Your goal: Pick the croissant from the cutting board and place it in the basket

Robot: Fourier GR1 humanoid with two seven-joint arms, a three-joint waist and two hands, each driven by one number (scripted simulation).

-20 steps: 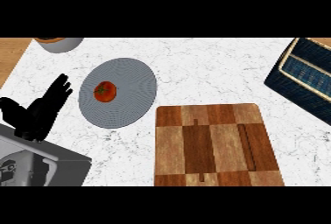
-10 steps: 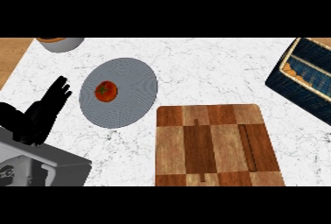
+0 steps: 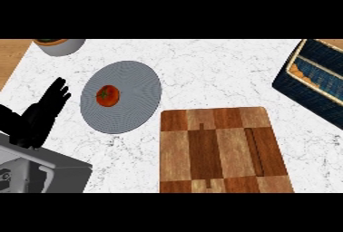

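No kind counted more than once. One round grey ribbed plate [image 3: 136, 86] at ten o'clock, carrying one red tomato [image 3: 107, 95]. One chequered wooden cutting board [image 3: 224, 149] at five o'clock. One dark blue woven basket [image 3: 303, 93] at two o'clock, cut by the edge. One grey plant pot at eleven o'clock, partly out of view. One black left hand [image 3: 37, 120] at eight o'clock, fingers straight, with one grey box-like appliance below it. One white marble surface [image 3: 221, 72] under everything.

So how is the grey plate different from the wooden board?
The plate is round and grey; the cutting board is rectangular, brown checkered wood. The plate holds a tomato; the cutting board holds nothing. Both lie flat on the white counter.
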